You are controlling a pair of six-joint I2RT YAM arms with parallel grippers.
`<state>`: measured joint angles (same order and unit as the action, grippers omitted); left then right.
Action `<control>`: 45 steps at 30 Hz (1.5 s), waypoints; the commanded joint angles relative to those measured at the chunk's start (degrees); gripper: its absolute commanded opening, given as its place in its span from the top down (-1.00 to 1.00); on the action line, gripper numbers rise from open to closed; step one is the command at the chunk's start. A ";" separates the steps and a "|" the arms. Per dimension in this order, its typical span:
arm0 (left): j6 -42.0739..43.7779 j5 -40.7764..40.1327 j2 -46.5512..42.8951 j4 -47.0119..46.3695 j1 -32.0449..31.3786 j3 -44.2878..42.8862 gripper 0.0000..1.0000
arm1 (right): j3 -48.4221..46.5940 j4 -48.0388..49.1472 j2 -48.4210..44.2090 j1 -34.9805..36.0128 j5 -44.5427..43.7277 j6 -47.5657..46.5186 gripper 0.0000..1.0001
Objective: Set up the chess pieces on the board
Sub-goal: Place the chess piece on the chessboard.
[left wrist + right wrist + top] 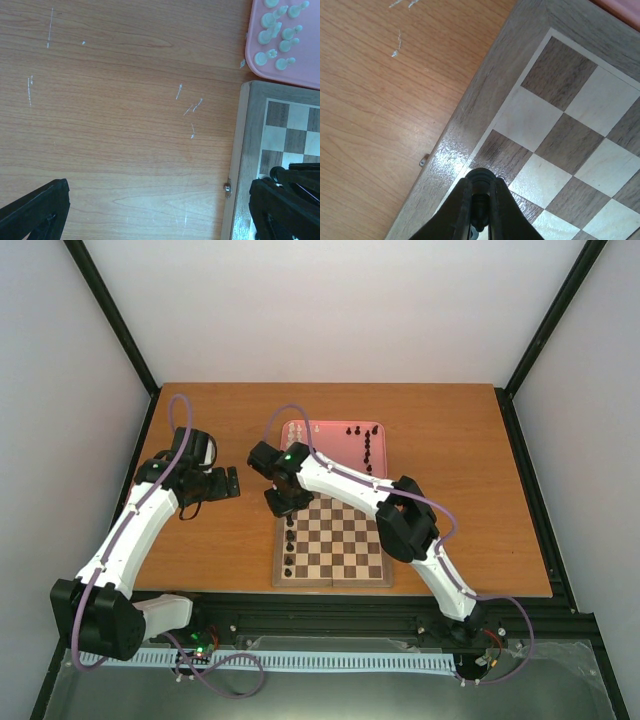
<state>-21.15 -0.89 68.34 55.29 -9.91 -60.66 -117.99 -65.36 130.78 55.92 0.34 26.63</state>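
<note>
While your right gripper (481,196) clamps nearly shut on a black piece (481,176), lower it upright onto the board (470,115), centred in its square.

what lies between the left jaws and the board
Only bare, lightly scratched tabletop. Nothing stands between the left jaws and the board. The left wrist view shows it best, and the top view agrees.
</note>
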 commanded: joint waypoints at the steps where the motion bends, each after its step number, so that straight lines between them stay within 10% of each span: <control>1: 0.93 0.09 -0.92 -0.52 0.16 -0.16 -0.99 | -1.62 -0.87 1.53 0.07 -0.75 0.53 0.92; 45: 1.26 -0.25 0.66 -1.14 0.16 0.01 -0.99 | -0.92 -1.10 4.12 -1.60 -0.14 -0.35 0.84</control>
<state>-20.75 -0.89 68.95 55.13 -9.91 -60.23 -119.90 -66.87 134.10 54.61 0.05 26.48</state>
